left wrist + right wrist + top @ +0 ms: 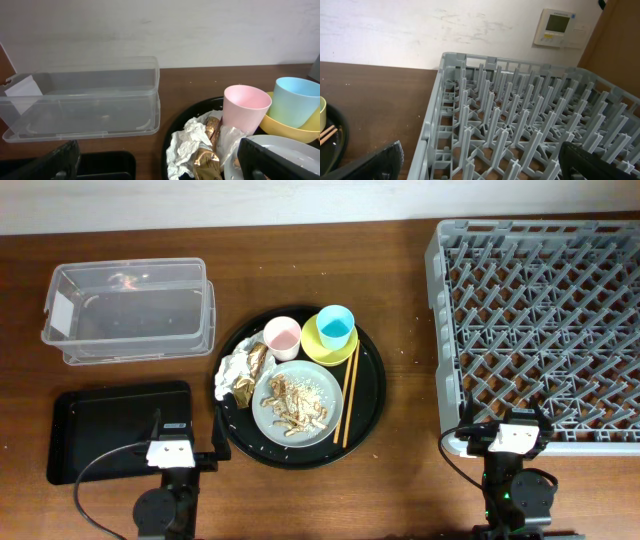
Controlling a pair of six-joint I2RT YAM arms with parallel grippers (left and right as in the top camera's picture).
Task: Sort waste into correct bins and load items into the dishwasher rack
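The left claw [157, 146] stood wide with nothing between its fingers, low over a dark brown wooden table [400, 310]. Ahead of it and to its left lay the clear tub [80, 107], bare inside, with a scuffed white wall [175, 30] rising behind. Just beneath its left finger showed a corner of the shallow black tray [110, 425].

Ahead to its right, on the round black tray [370, 395], sat the crumpled napkin [187, 145] and gold wrapper [206, 159], then the pink cup [245, 107]. Further right, the blue cup [297, 100] stood in the yellow bowl [290, 132]. The grey plate [265, 420] carried food scraps [295, 400], with the chopsticks [350, 395] beside it.

The right claw [480, 150] was likewise wide and bare. The grey rack [432, 130] stood directly ahead of it, nothing among its pegs. A wall control panel [555, 26] hung beyond, beside a brown wooden panel [620, 40].
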